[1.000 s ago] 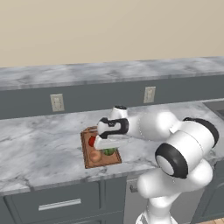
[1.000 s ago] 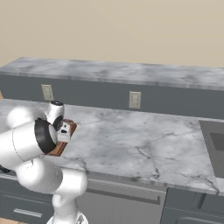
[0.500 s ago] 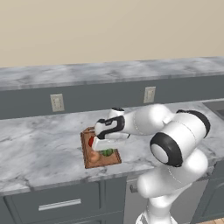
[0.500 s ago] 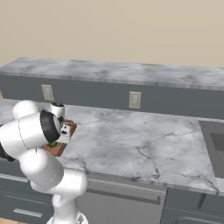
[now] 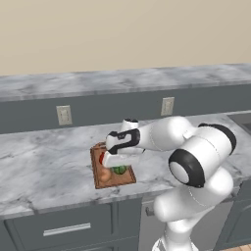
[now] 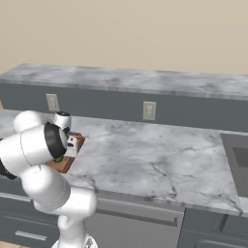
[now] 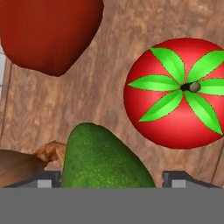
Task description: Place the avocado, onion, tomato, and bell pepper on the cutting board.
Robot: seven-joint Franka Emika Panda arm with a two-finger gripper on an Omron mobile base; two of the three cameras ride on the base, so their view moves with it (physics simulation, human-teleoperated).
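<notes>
The gripper is hovering with jaws apart on either side of the avocado, which is lying on the cutting board beside the tomato, bell pepper and onion

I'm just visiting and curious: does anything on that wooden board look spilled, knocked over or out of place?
Nothing stands out. The avocado, tomato, bell pepper and onion all sit on the cutting board, close together but intact, with nothing spilled. The gripper hovers just over the avocado.
</notes>
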